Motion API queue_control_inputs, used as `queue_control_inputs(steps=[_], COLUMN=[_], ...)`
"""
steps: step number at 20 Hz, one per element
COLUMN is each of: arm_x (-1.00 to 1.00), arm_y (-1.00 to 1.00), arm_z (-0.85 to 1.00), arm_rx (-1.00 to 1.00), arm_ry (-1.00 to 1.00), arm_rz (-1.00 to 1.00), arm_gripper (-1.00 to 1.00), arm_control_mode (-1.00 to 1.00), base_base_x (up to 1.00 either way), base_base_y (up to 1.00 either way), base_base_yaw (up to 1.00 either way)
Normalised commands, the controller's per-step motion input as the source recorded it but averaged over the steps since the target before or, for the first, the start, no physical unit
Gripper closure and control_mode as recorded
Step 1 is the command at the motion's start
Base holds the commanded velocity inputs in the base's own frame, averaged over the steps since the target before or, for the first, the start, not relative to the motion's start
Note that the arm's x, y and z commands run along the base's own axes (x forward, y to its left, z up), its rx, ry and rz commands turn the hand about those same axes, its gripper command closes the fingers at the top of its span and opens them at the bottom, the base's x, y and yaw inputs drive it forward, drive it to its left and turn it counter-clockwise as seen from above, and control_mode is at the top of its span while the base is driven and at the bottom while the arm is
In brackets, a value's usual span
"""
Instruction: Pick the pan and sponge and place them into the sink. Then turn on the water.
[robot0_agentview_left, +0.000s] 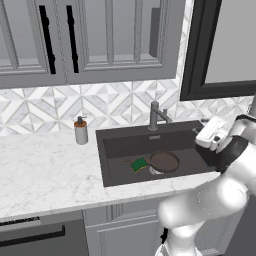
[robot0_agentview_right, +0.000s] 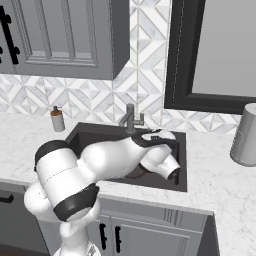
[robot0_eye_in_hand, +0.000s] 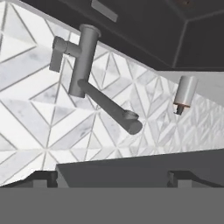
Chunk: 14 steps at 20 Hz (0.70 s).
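The dark brown pan (robot0_agentview_left: 164, 161) lies on the floor of the black sink (robot0_agentview_left: 130, 142), with the green sponge (robot0_agentview_left: 139, 164) just to its left. My gripper (robot0_agentview_left: 201, 131) hovers over the sink's right side, above the rim. It is open with nothing between its fingers and points at the grey faucet (robot0_agentview_left: 155, 116). In the hand view, which is rolled over, the faucet (robot0_eye_in_hand: 83, 61) fills the upper left, its spout angled toward me, and the gripper (robot0_eye_in_hand: 113, 177) stands wide apart at the bottom. No water shows at the spout.
A grey soap dispenser (robot0_agentview_left: 81, 131) with a brown pump stands on the marble counter left of the sink. A grey canister (robot0_agentview_right: 246, 135) sits on the counter at far right. Wall cabinets hang above, and a dark-framed window is behind the sink's right side.
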Motion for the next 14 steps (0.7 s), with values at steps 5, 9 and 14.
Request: queue_control_inputs(steps=[5, 9, 14], arm_x=[0.38, 0.49, 0.34], arm_y=[-0.02, 0.00, 0.00], arm_z=[-0.32, -0.17, -0.14], arm_rx=[0.08, 0.00, 0.00], arm_ry=[0.01, 0.00, 0.00], arm_rz=[0.00, 0.00, 0.00], arm_gripper=[-1.00, -1.00, -1.00], arm_control_mode=[-1.00, -1.00, -1.00], base_base_x=[0.00, 0.00, 0.00], base_base_y=[0.00, 0.00, 0.00], base_base_yaw=[0.00, 0.00, 0.00])
